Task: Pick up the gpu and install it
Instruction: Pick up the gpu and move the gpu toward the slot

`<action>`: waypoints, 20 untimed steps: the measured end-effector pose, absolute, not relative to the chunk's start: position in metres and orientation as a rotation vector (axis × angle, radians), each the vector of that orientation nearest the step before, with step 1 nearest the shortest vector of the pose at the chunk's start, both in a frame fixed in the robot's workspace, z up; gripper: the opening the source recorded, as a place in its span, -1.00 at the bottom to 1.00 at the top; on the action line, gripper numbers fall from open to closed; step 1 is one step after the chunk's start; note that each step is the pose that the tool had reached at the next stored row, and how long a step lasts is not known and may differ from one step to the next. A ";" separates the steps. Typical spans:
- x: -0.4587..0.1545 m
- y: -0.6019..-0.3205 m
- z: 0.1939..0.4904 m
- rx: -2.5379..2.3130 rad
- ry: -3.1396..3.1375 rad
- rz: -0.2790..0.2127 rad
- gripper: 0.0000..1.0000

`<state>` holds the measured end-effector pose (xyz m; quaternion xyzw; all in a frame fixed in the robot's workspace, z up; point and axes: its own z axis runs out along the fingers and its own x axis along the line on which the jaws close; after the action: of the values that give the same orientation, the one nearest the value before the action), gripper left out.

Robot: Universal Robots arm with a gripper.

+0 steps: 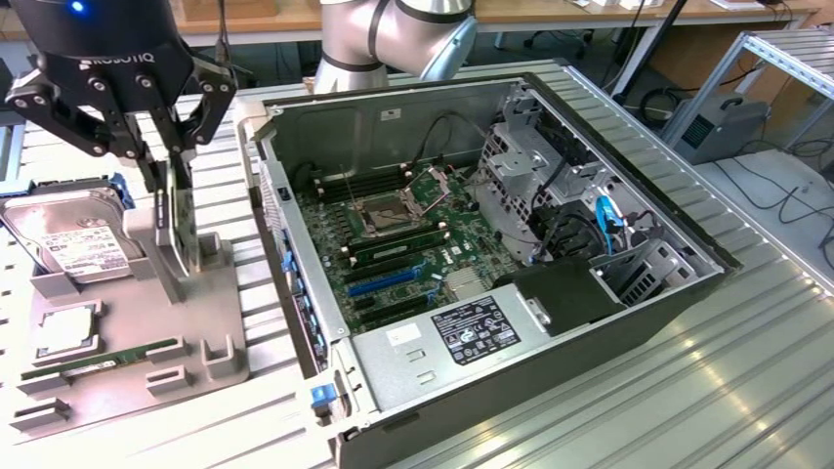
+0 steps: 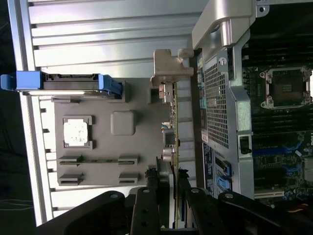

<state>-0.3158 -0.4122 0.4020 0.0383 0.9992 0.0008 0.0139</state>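
The gpu (image 1: 176,230) is a thin dark card standing on edge over the grey fixture tray (image 1: 215,327) at the exterior view's left. My gripper (image 1: 167,161) hangs above it, shut on the card's upper edge with one finger on each side. Whether the card still rests in its stand I cannot tell. In the wrist view the gpu (image 2: 172,132) is seen edge-on, running away from my gripper (image 2: 171,188) to its silver bracket (image 2: 168,68). The open computer case (image 1: 626,303) lies beside the tray, its motherboard (image 1: 404,244) and blue slot (image 1: 385,283) exposed.
On the tray are a hard drive (image 1: 72,244) in a blue carrier, a square processor chip (image 1: 65,332) and a green memory stick (image 1: 98,363). The case's perforated rear wall (image 2: 215,107) stands close beside the card. Ribbed metal tabletop (image 1: 729,391) surrounds everything.
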 end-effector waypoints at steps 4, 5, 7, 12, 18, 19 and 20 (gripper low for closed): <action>-0.316 -0.412 0.408 0.119 3.112 0.003 -0.47; -0.316 -0.412 0.409 0.119 3.112 0.002 -0.47; -0.316 -0.412 0.412 0.119 3.112 0.002 -0.47; -0.316 -0.412 0.418 0.119 3.112 0.002 -0.47; -0.316 -0.412 0.427 0.119 3.112 0.002 -0.47; -0.316 -0.412 0.428 0.119 3.112 0.002 -0.47; -0.316 -0.412 0.429 0.119 3.112 0.002 -0.47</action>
<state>-0.3158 -0.4122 0.4294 0.0383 0.9992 0.0008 0.0139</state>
